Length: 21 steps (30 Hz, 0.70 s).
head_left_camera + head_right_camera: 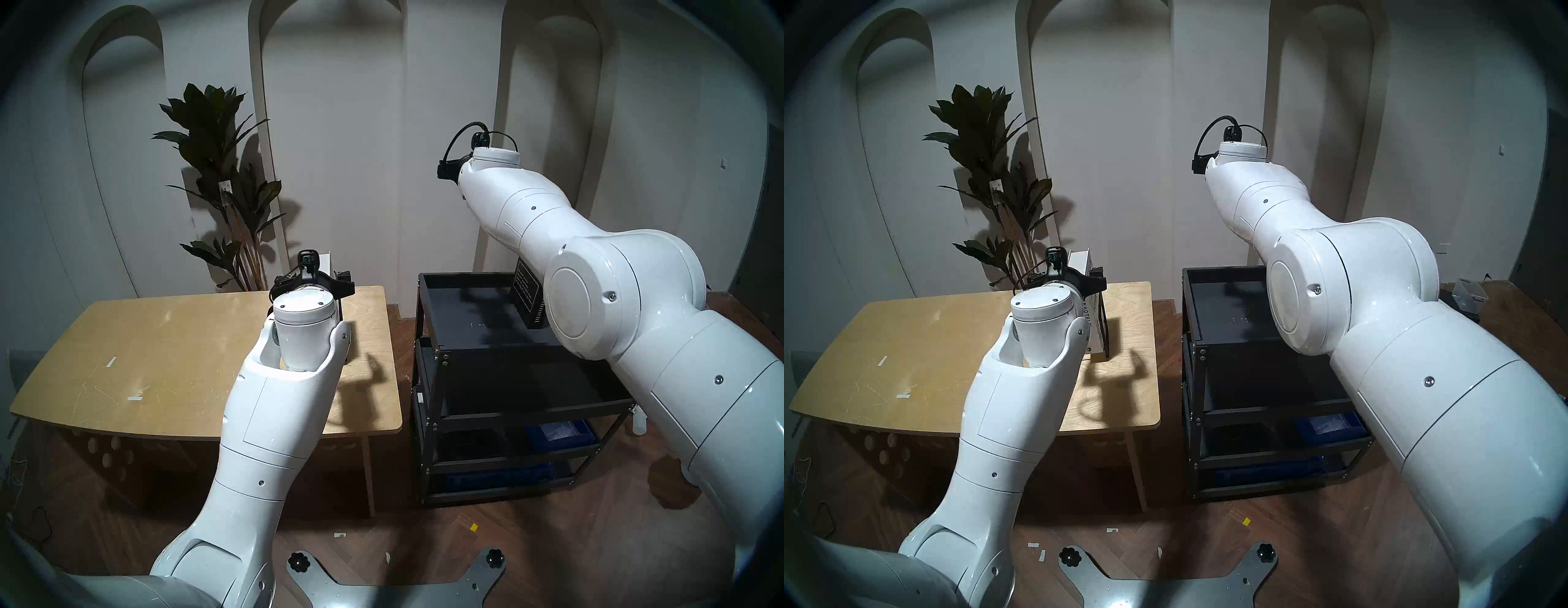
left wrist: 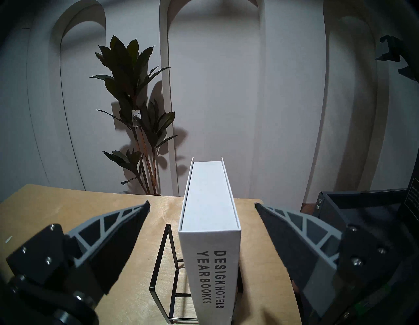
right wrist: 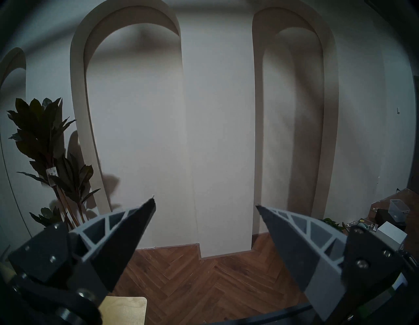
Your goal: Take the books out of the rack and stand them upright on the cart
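A white book (image 2: 209, 227) lettered "DESIGNHOTELS YEARBOOK09" stands upright in the thin black wire rack (image 2: 163, 267) on the wooden table (image 1: 169, 339). My left gripper (image 2: 201, 204) is open just in front of it, one finger on each side of the spine, touching nothing. In the head views the white book (image 1: 1087, 265) peeks out behind that wrist. A dark book (image 1: 526, 293) stands upright on the top shelf of the black cart (image 1: 466, 335), half hidden by my right elbow. My right gripper (image 3: 205, 204) hangs open and empty, high above the cart, facing the wall.
A tall potted plant (image 1: 220, 170) stands behind the table. Blue bins (image 1: 560, 431) sit on the cart's lower shelves. Boxes and clutter (image 3: 396, 211) lie on the floor at far right. A narrow strip of floor separates table and cart.
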### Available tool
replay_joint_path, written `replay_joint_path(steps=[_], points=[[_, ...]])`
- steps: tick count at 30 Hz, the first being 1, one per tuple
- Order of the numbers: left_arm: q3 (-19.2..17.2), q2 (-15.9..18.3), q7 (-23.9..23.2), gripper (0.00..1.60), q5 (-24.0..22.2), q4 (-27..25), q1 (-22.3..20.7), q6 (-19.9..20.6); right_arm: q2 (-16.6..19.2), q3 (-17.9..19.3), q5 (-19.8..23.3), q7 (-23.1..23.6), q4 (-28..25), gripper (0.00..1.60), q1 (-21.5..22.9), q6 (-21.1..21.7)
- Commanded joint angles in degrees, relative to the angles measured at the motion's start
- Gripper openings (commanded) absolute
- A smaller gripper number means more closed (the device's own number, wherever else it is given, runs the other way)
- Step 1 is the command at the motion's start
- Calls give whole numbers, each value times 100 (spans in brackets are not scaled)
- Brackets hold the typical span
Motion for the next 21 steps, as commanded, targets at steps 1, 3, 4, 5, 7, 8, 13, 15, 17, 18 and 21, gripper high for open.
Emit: replay_joint_path(steps=[1, 3, 4, 5, 7, 8, 13, 15, 17, 18, 21], points=[[-31, -8, 70, 160, 31, -87, 8, -49, -153, -16, -12, -125, -140, 160, 323, 181], [-45, -12, 98, 160, 31, -84, 23, -49, -181, -25, -17, -163, -134, 160, 340, 255], [-51, -14, 112, 160, 31, -83, 31, -50, -198, -26, -17, -181, -130, 160, 348, 294], [-58, -17, 126, 160, 31, -81, 39, -50, -211, -28, -18, -201, -131, 160, 357, 324], [-69, -24, 151, 160, 28, -77, 57, -50, -235, -34, -21, -237, -120, 160, 365, 401], [-75, -28, 168, 160, 28, -76, 67, -50, -250, -37, -24, -265, -115, 160, 373, 449], [-92, -55, 220, 160, 19, -70, 104, -53, -300, -46, -33, -367, -100, 160, 398, 635], [-94, -70, 241, 160, 14, -72, 116, -54, -314, -52, -39, -417, -93, 160, 413, 717], [-95, -94, 268, 160, 10, -81, 128, -58, -329, -56, -46, -486, -81, 160, 431, 837], [-93, -103, 276, 160, 7, -87, 130, -59, -329, -57, -49, -511, -74, 160, 434, 874], [-86, -125, 292, 160, 1, -96, 138, -61, -334, -58, -53, -563, -61, 160, 440, 959]])
